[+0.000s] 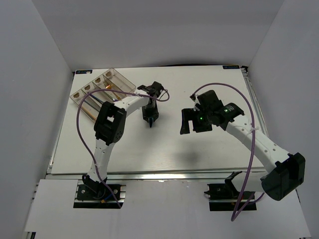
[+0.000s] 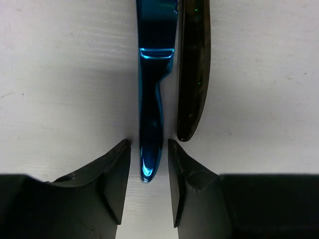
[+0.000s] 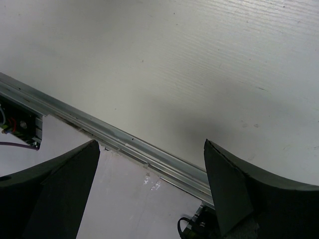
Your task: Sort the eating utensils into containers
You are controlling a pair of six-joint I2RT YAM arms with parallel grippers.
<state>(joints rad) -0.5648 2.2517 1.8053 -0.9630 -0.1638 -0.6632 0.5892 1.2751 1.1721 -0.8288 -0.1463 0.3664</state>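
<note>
A blue knife (image 2: 152, 99) lies on the white table, its handle end between the jaws of my left gripper (image 2: 148, 144). The jaws stand open on either side of it, with a small gap on each side. A black glossy utensil handle (image 2: 193, 74) lies just right of the blue knife. In the top view my left gripper (image 1: 150, 119) points down at the table's middle and hides most of both utensils. The clear organiser tray (image 1: 115, 75) sits at the far left with gold and tan utensils (image 1: 107, 92) inside. My right gripper (image 1: 187, 124) is open and empty in the wrist view (image 3: 150, 144).
The table's near metal edge rail (image 3: 124, 142) runs under my right gripper. White walls enclose the table on three sides. Purple cables (image 1: 82, 119) loop off both arms.
</note>
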